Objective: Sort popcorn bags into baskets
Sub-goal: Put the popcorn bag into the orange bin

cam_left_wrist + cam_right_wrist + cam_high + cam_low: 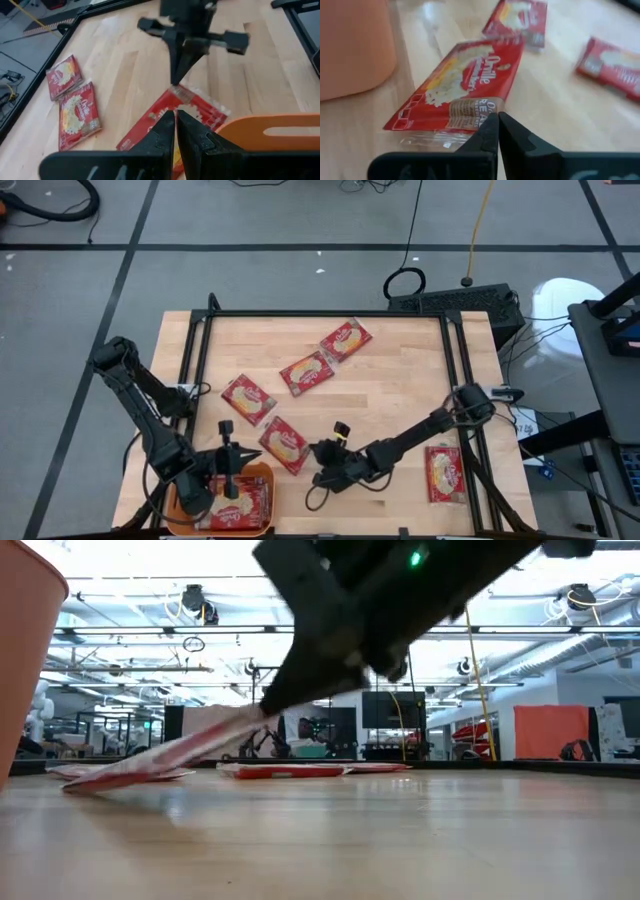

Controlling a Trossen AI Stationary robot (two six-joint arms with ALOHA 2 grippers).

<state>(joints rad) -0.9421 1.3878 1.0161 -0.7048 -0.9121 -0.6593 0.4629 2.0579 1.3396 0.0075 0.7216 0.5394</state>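
Note:
Several red popcorn bags lie flat on the wooden table: (pixel 345 340), (pixel 307 372), (pixel 247 398), and one at the right edge (pixel 443 473). More bags (pixel 235 500) lie in the orange basket (pixel 262 472) at the near left. My right gripper (pixel 313 452) reaches in from the right and is shut on another bag (pixel 283 445) just right of the basket. My left gripper (pixel 176 125) is shut with nothing in it, hanging over the basket's far rim (pixel 270 131). My right gripper pinches the bag's short end edge (pixel 487 107) between its two fingers, near a corner. The fingers slant down from the table's right side. The held end (pixel 250 720) is raised, so the bag is tilted. Its other end (pixel 100 776) rests on the table.
A black metal frame (pixel 330 314) borders the table's far and side edges. Bare wood lies between the held bag and the bag at the right edge. The basket's wall (pixel 350 45) stands close beside the held bag.

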